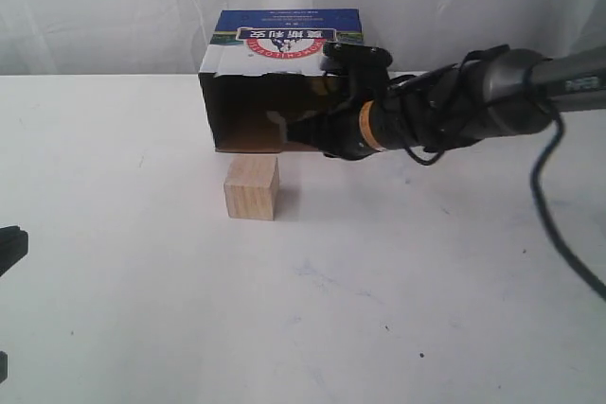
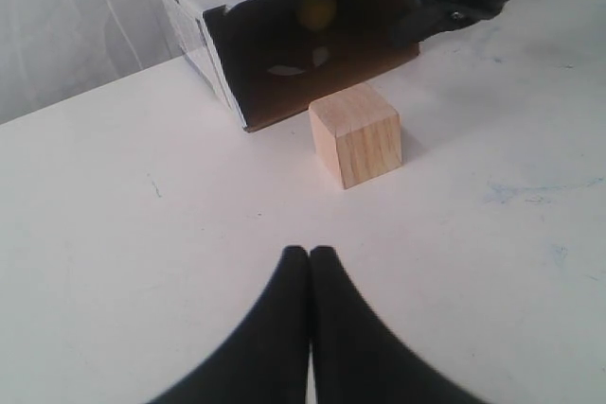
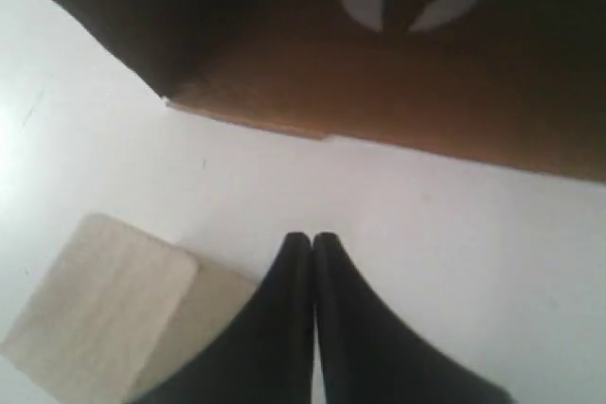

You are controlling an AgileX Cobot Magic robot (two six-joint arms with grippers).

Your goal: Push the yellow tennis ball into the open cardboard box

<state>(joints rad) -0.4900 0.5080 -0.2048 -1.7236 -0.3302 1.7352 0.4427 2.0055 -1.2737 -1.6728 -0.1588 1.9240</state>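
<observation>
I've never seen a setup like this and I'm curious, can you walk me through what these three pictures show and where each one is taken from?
This is a robot with two arms, each ending in a black two-fingered gripper. One picture looks at the whole white table from outside. The other two come from cameras on the wrists, looking along each gripper. On the table lie a brown cardboard box with a blue printed panel, open at the front, and a pale wooden cube just before it. A dim yellowish ball shows inside the box. The right gripper is shut and holds nothing; it sits at the box's opening. The left gripper is also shut and empty, farther from the box.
</observation>
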